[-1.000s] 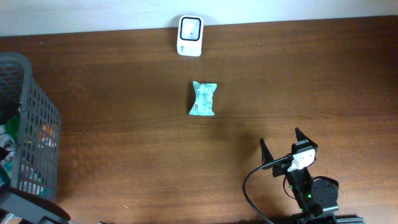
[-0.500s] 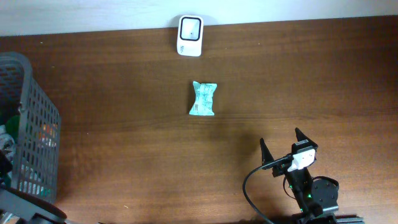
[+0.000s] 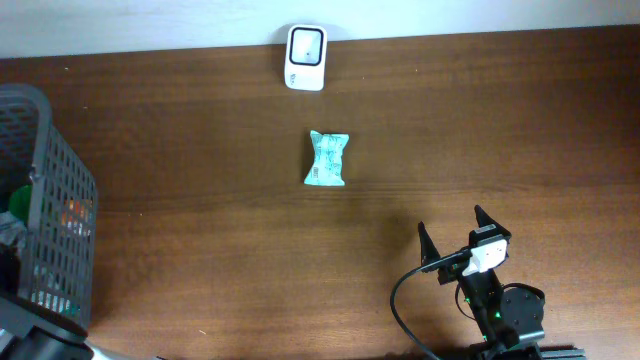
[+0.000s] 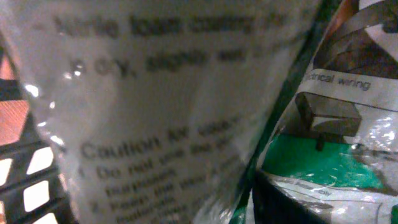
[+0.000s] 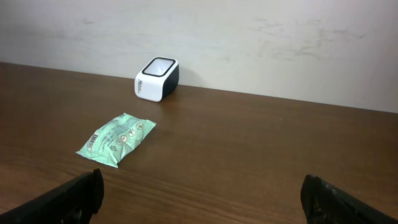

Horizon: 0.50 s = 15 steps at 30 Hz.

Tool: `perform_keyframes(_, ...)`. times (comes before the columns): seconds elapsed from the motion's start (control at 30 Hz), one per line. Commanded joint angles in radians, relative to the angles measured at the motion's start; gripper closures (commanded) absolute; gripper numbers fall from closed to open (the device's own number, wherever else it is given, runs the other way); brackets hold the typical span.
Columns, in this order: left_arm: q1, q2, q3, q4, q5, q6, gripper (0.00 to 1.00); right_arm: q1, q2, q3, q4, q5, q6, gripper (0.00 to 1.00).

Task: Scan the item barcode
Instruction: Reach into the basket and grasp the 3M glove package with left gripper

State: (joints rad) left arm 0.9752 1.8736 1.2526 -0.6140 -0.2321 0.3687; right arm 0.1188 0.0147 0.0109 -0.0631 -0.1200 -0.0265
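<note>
Dark brown wood-grain table [image 3: 200, 250], matte, bare over most of its top. Pale off-white wall [image 5: 249, 37] runs along the far edge, lightly scuffed. Grey mesh basket [image 3: 55, 170] at the left end.

White scanner [image 3: 305, 44] with a black window, against the wall. Teal packet [image 3: 327, 159] lies flat near table centre, just in front of the scanner and apart from it. It is a crimped pillow pack with small white print and a pale strip at its near end.

Right gripper [image 3: 450, 221] raised at the near edge, jaws spread fully wide, nothing between them.

Left arm [image 3: 40, 335] reaches into the basket. The wrist view is filled by a clear printed bag [image 4: 155, 112], blurred. Fingers unseen, so I cannot tell the left gripper's jaw state.
</note>
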Motion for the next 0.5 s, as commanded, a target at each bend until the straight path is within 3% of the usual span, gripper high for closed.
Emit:
perform_keyframes(0.0,0.005,0.025,-0.011,-0.008,0.038,0.007,0.98,0.005,-0.006,-0.005,-0.005,0.001,0.000,0.02)
perform_keyframes(0.13,-0.019,-0.027,-0.003,-0.016,0.037,0.007,1.00,0.005,-0.006,-0.005,-0.005,0.001,0.000,0.02)
perform_keyframes(0.23,-0.059,-0.165,0.013,-0.017,0.045,-0.061,1.00,0.005,-0.006,-0.005,-0.005,0.001,0.000,0.02)
perform_keyframes(0.33,-0.077,-0.334,0.013,-0.002,0.182,-0.062,1.00,0.005,-0.006,-0.005,-0.005,0.001,0.000,0.02)
perform_keyframes(0.47,-0.076,-0.459,0.013,0.023,0.185,-0.072,1.00,0.005,-0.006,-0.005,-0.005,0.001,0.000,0.02)
